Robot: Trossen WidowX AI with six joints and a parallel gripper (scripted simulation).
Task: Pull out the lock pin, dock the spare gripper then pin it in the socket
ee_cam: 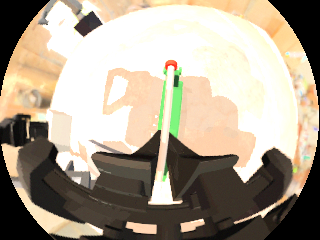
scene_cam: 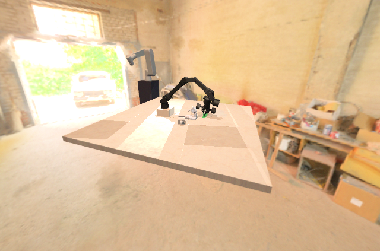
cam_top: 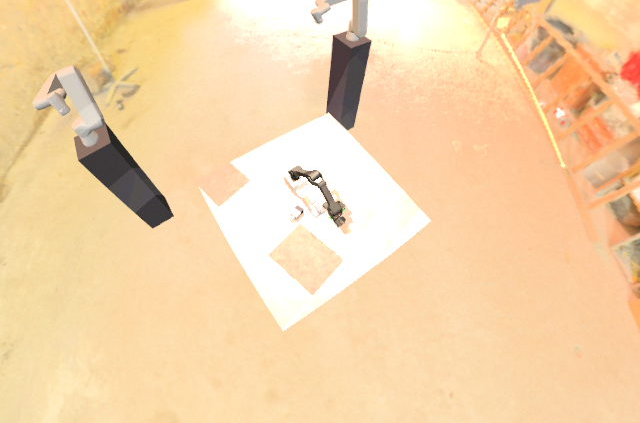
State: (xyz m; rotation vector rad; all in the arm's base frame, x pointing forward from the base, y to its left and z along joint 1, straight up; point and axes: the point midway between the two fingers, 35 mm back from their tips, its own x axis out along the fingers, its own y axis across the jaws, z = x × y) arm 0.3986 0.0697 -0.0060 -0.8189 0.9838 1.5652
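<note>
End effector (ee_cam: 164,160) around unmarked green lock pin (ee_cam: 171,103)

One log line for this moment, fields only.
claw: shut on green lock pin | pin: out of socket, red-tipped, pointing away from claw | spare gripper: on table, not docked | arm: low over table

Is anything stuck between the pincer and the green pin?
No. The pincer is already shut on the green pin, which sticks out from its fingers. Nothing visible sits between them.
</note>
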